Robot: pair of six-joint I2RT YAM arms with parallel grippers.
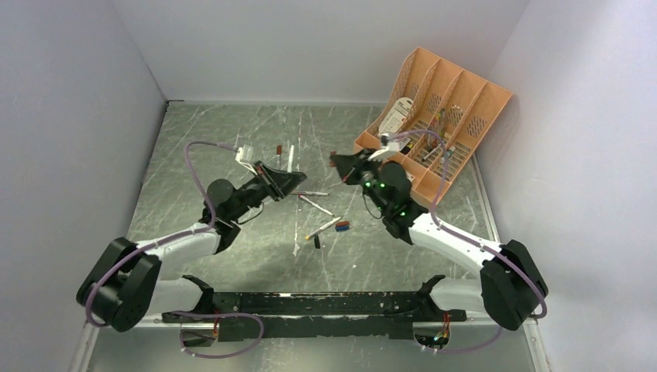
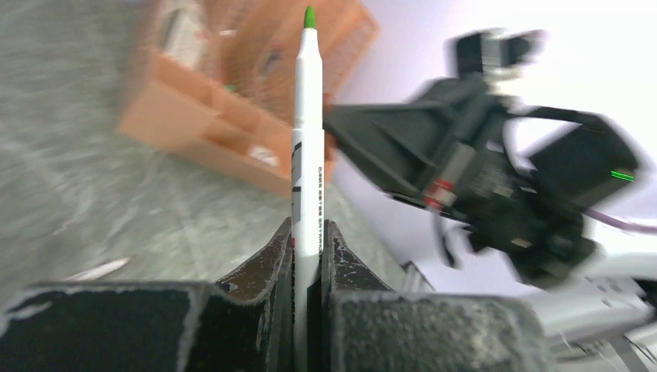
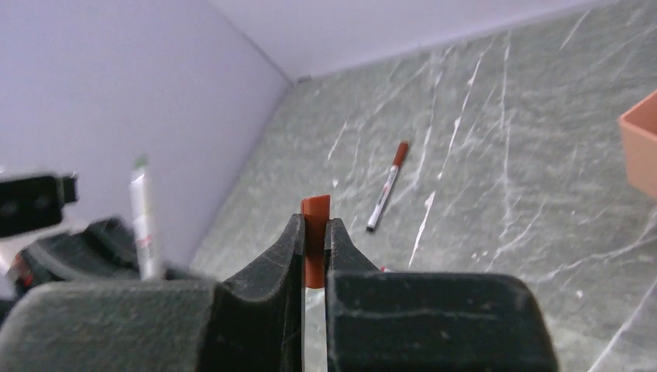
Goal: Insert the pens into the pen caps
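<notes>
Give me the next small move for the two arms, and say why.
Probably ease the right gripper toward the left gripper until the red cap lines up with the green tip of the pen. Each is clamped in its gripper, and the two face each other above the table with a gap between. The colours differ, so a match looks doubtful.

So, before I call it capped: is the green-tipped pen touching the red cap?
Apart. The right wrist view shows the red cap and the green-tipped pen off to its left, a plain gap between.
</notes>
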